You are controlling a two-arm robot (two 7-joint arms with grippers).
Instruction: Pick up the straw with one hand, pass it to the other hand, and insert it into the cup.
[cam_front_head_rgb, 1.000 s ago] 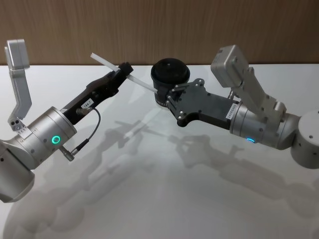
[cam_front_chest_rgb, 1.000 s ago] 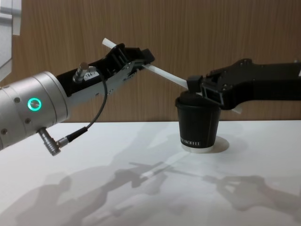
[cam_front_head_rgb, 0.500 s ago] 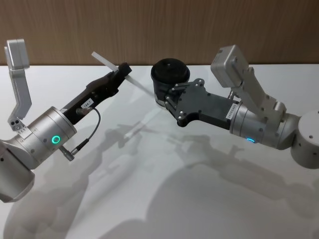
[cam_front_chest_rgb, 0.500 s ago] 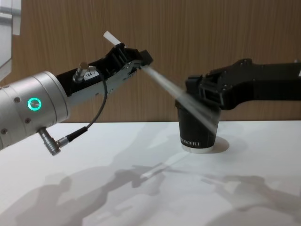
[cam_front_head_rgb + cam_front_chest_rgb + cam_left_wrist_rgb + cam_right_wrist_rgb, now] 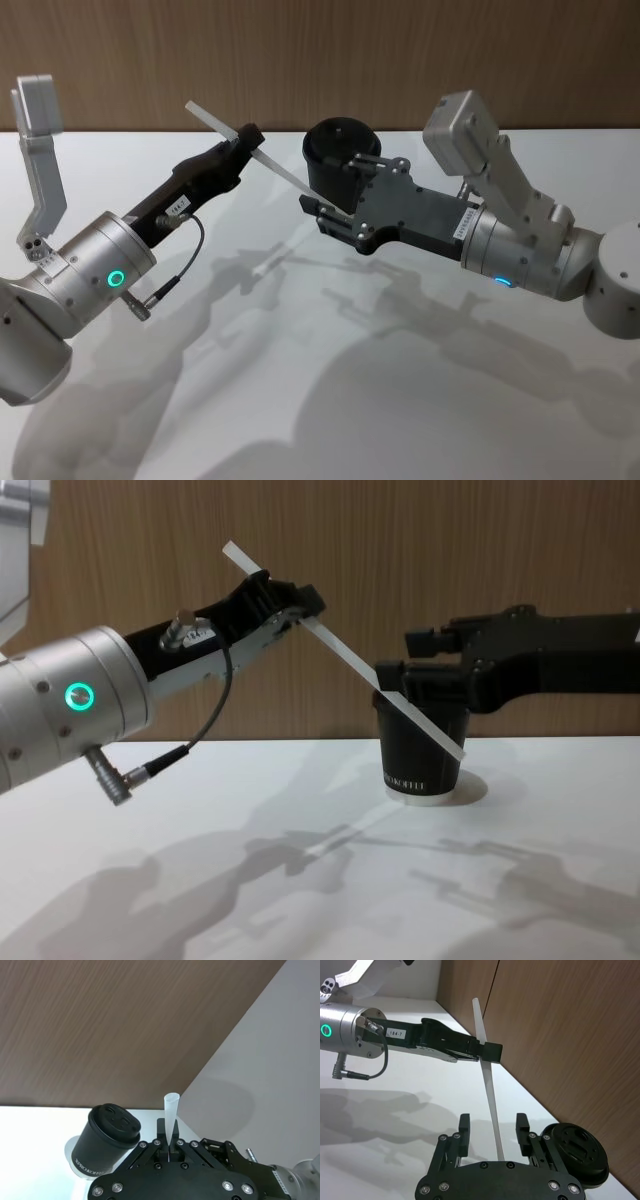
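The long white straw (image 5: 285, 175) slants down from my left gripper (image 5: 245, 140), the one with the silver wrist and green ring, which is shut on it near its upper end. The straw's (image 5: 370, 675) lower end hangs in front of the black cup (image 5: 420, 755). My all-black right gripper (image 5: 335, 185) is open, with the straw (image 5: 489, 1090) passing between its spread fingers (image 5: 521, 1130) without touching them. The lidded cup (image 5: 340, 150) stands upright on the table just behind the right gripper (image 5: 410, 657). From the left wrist, the straw (image 5: 171, 1110) points out past the cup (image 5: 102, 1142).
A white table (image 5: 300, 380) stretches in front of both arms, crossed by their shadows. A wooden wall (image 5: 300, 50) rises close behind the cup. The right arm's silver body (image 5: 520, 240) lies low over the table's right side.
My right gripper has opened and let go of the straw. The straw's free end swung down in front of the cup, and my left gripper alone holds it.
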